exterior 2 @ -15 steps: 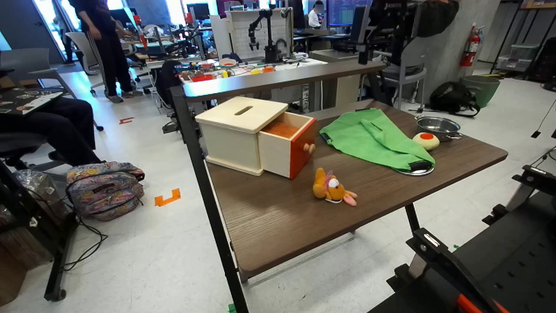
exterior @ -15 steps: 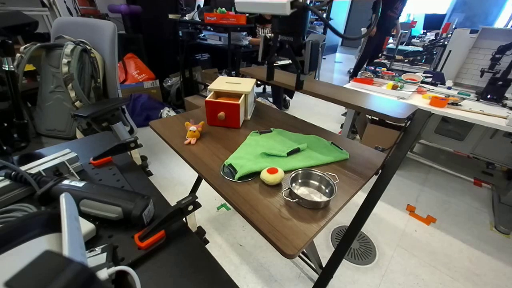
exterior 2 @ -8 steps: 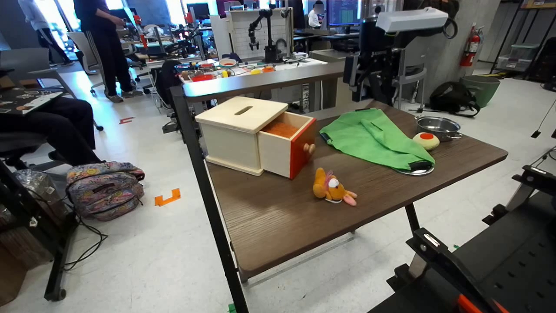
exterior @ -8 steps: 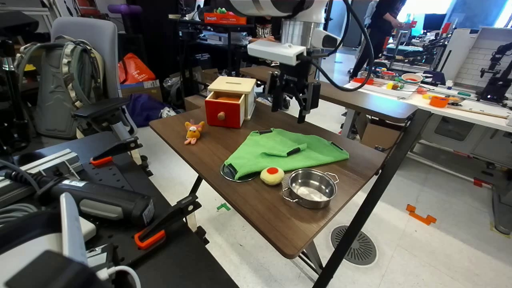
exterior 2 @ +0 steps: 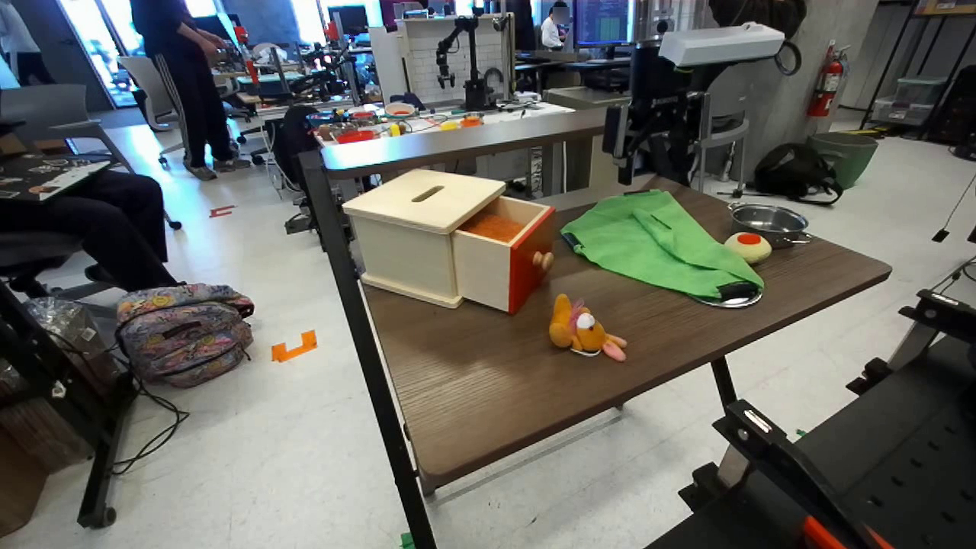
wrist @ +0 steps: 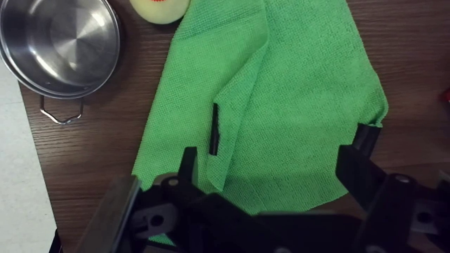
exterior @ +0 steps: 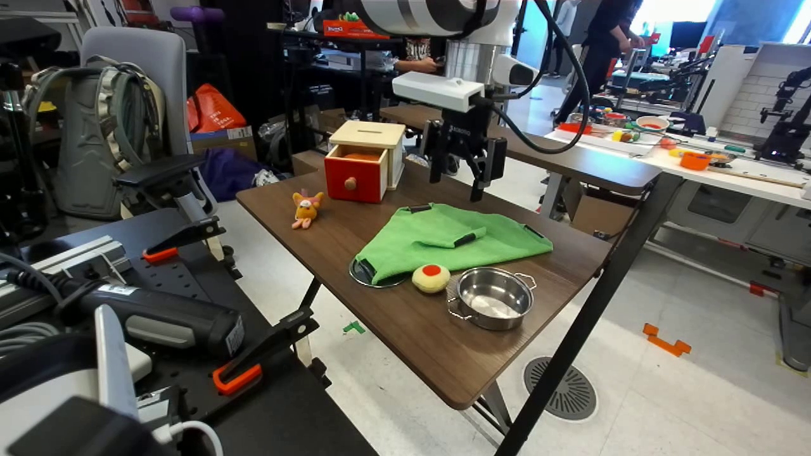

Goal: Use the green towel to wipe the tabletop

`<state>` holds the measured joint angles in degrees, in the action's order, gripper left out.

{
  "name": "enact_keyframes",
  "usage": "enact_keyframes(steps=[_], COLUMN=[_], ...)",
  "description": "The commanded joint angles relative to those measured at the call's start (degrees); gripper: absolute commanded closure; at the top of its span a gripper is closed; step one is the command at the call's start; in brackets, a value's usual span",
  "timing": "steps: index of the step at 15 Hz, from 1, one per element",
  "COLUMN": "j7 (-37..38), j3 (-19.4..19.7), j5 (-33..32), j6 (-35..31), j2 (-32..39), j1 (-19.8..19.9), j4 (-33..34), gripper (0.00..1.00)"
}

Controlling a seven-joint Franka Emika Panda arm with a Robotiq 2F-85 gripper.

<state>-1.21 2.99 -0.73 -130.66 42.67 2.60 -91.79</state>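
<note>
Gray chair (exterior: 171, 50): far left in the room, in an exterior view, a backpack (exterior: 79, 145) against its backrest.
Black bench (exterior: 279, 418): near left, fitted with orange-and-black clamps (exterior: 237, 380).
Orange plush toy (exterior: 306, 209): on the left of the brown tabletop (exterior: 440, 351).
Wooden box (exterior: 367, 132): at the tabletop's far left, its red-fronted drawer (exterior: 353, 176) pulled out.
Green towel (exterior: 453, 253): rumpled across the tabletop's middle, its near left corner over a shiny disc (exterior: 360, 277).
Yellow ball (exterior: 431, 280): red-spotted, just beside the towel's near edge.
Gripper (exterior: 456, 185): raised apart from the towel, released, its fingers (wrist: 358, 172) spread wide.
Steel pot (exterior: 496, 299): upright, near right on the tabletop.
Dark-clothed person (exterior: 607, 38): standing far right, near a cluttered white table (exterior: 747, 183).
</note>
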Motion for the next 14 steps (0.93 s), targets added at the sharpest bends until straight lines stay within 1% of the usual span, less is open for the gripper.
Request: enact_keyframes(steps=[1, 4, 7, 14], j7=[1.84, 2.28, 2.68, 2.03], j3=[1.04, 1.70, 1.79, 1.19], j5=[-1.68, -2.97, -4.24, -4.96], j6=[-3.39, -4.08, -3.23, -2.61], j2=[1.93, 5.34, 8.50, 12.62], j1=[-0.75, -1.43, -1.97, -2.48], j4=[0.21, 1.83, 3.34, 6.70], gripper=[0.00, 0.00, 0.00, 0.00])
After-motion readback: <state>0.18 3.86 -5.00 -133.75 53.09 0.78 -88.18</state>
